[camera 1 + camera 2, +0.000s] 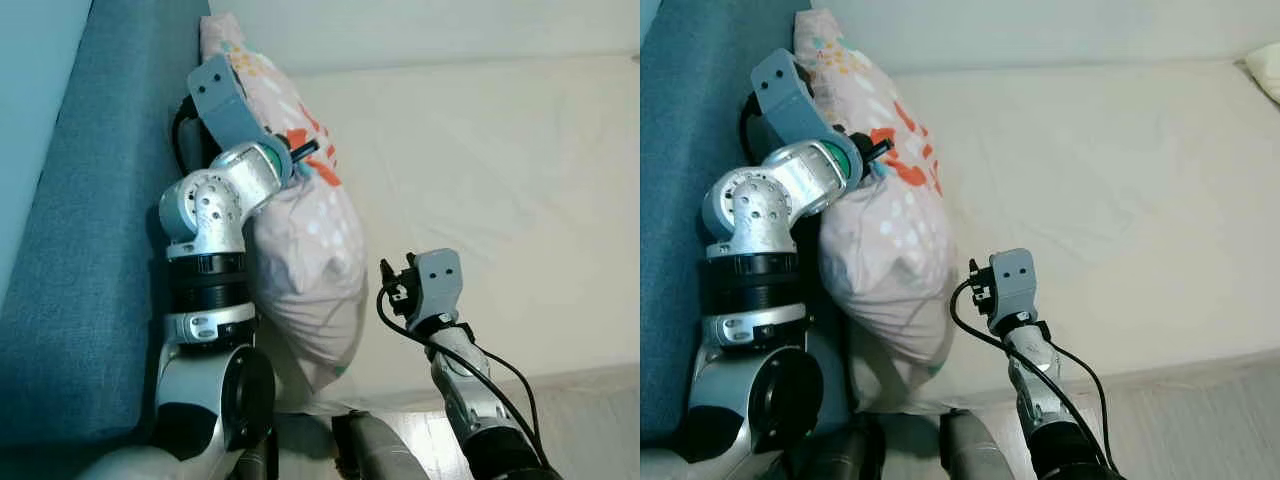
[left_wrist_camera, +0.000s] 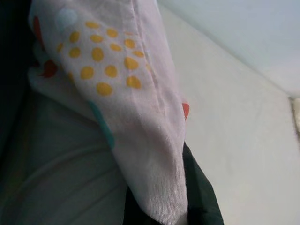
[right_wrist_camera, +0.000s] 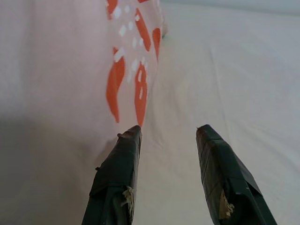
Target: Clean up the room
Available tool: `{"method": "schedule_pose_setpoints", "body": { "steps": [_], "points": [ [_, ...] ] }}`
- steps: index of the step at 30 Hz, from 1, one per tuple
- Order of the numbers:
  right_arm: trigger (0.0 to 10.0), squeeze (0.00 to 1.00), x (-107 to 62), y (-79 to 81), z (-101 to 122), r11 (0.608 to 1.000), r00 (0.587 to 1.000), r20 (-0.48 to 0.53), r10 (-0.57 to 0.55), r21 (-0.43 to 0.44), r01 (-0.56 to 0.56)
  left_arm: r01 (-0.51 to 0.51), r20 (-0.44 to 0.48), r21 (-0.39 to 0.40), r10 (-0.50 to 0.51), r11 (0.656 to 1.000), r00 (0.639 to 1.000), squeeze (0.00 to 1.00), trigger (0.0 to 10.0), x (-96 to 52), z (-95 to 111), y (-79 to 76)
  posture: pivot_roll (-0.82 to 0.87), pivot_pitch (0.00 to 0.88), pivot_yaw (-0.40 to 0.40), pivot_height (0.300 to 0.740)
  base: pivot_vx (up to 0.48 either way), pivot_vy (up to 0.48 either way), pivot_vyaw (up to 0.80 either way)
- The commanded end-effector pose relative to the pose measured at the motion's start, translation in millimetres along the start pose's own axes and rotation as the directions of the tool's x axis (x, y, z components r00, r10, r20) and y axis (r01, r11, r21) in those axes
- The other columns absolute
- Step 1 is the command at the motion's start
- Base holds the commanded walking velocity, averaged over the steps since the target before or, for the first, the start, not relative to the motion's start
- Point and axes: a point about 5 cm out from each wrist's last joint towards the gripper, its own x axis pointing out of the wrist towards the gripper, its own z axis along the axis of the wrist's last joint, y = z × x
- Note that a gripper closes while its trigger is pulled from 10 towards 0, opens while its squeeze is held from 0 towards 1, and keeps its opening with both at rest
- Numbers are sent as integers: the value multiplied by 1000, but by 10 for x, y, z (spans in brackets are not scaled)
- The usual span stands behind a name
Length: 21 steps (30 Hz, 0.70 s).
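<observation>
Here, left end effector (image 2: pixel 187 187) pinching pillow (image 1: pixel 300 250) against blue headboard (image 1: pixel 90 200), right end effector (image 3: pixel 168 136) spread above open white mattress (image 1: pixel 500 170).

No words, numbers, brand marks or signs can be read anywhere. The pillow (image 1: pixel 300 270) carries only a printed pattern of orange, yellow, teal and white shapes, and the sheet (image 1: pixel 500 200) beside it is plain, with no lettering on either.

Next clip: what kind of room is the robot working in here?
Most likely a bedroom: a mattress under a white sheet, a patterned pillow at its edge, and a blue upholstered headboard or bed surround beside it.
</observation>
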Motion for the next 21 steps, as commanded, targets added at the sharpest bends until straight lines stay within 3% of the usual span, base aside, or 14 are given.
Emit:
{"method": "schedule_pose_setpoints", "body": {
  "steps": [1,3,4,9,12,14,15,17,18,19,21],
  "points": [
    [10000,0,-66,26,-114,1000,999,-39,-1,6,2,232,-143,-47,-236,972,961,0,10000,-209,-423,-772,8,126,80,740,0,0,0],
    [10000,0,-69,43,-122,1000,999,-41,-4,10,5,160,-186,78,-143,984,972,0,10000,-123,-655,-616,7,129,86,740,0,0,0],
    [10000,0,-69,43,-122,1000,999,-41,-4,10,5,160,-186,78,-143,984,972,0,10000,-123,-655,-616,7,129,86,740,0,0,0],
    [10000,0,-95,18,-143,1000,999,-44,-19,13,20,11,-260,223,48,975,964,0,10000,-9,-995,-85,7,136,93,740,0,0,0],
    [10000,0,-99,15,-149,1000,999,-45,-20,13,21,-20,-268,246,88,969,959,0,10000,8,-1037,23,9,136,93,740,0,0,0],
    [10000,0,-103,14,-161,1000,999,-50,-21,12,22,-107,-293,294,196,950,936,0,10000,61,-1164,329,17,135,94,740,0,0,0],
    [10000,0,-103,14,-161,1000,999,-50,-21,12,22,-107,-293,294,196,950,936,0,10000,61,-1164,329,17,135,94,740,0,0,0],
    [10000,0,-91,19,-163,1000,998,-51,-21,13,22,-196,-284,341,300,919,911,0,10000,128,-1259,600,20,135,92,740,0,0,0],
    [10000,0,-91,19,-163,1000,998,-51,-21,13,22,-196,-284,341,300,919,911,0,10000,128,-1259,600,20,135,92,740,0,0,0],
    [10000,0,-66,35,-146,1000,999,-45,-18,14,19,-251,-166,429,348,868,923,0,10000,216,-1232,761,14,135,87,740,0,0,0],
    [10000,0,-58,40,-139,1000,999,-43,-17,14,18,-264,-123,456,354,850,927,0,10000,242,-1211,797,14,135,87,740,0,0,0]
  ]
}}
